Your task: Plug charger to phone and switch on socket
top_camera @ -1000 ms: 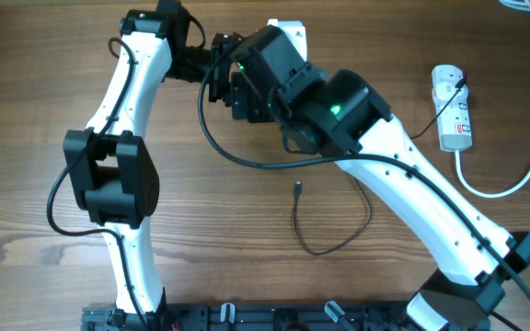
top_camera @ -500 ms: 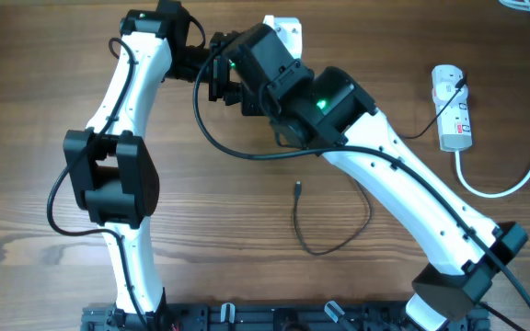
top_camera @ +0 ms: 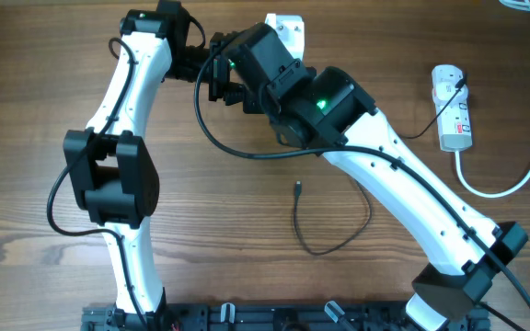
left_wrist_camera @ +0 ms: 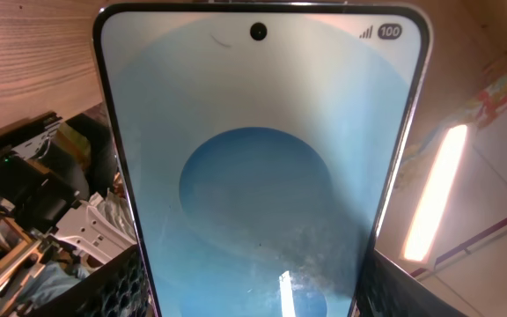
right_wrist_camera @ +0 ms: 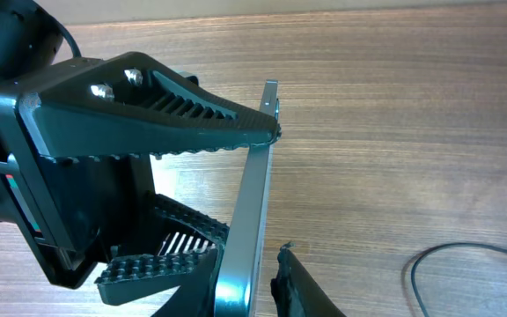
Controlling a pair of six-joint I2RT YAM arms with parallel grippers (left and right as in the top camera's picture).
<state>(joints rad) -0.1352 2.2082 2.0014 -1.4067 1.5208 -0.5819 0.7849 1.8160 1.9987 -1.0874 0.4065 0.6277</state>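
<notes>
The right end effector [right_wrist_camera: 260,295] has shifted in toward the phone [left_wrist_camera: 253,158] and settled, one finger beside its edge; how far open, I cannot tell. Likely a regrasp. The left end effector [left_wrist_camera: 253,286] grips the phone, raised. The charger [top_camera: 294,221] lies unplugged on the table [top_camera: 44,138], well apart.

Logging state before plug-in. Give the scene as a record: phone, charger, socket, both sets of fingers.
phone: dark-framed smartphone with blue screen, clamped between left fingers
charger: thin black cable loose on wooden table, connector tip unplugged
socket: white plastic power strip, far right, untouched
right fingers: close beside phone, open or shut unclear
</notes>
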